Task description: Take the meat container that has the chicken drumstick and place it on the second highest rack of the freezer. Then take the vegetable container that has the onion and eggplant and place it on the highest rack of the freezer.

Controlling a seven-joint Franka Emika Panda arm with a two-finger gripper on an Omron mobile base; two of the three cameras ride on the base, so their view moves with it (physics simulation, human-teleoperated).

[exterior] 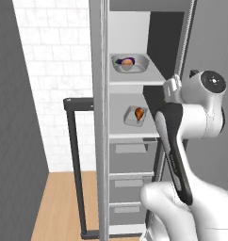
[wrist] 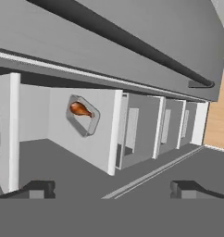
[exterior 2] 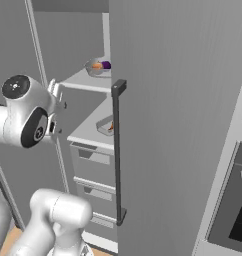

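The meat container (exterior: pixel 136 116) holding a brown chicken drumstick (wrist: pixel 79 109) lies on the second highest freezer rack (exterior: pixel 134 132). Above it, on the highest rack (exterior: pixel 144 79), sits the vegetable container (exterior: pixel 130 63) with an orange onion and a purple eggplant (exterior 2: pixel 99 65). My gripper (wrist: pixel 111 190) is open and holds nothing, its fingertips (wrist: pixel 37 189) spread wide. It hovers outside the freezer, in front of the racks and apart from both containers. In the left base view the hand (exterior: pixel 171 86) sits at the right edge of the shelves.
The freezer door (exterior 2: pixel 183 125) stands open with its long dark handle (exterior 2: pixel 117 150) (exterior: pixel 73 164) close to my arm. Closed grey drawers (exterior: pixel 132 179) fill the space below the racks. An oven (exterior 2: pixel 233 210) stands at the far right.
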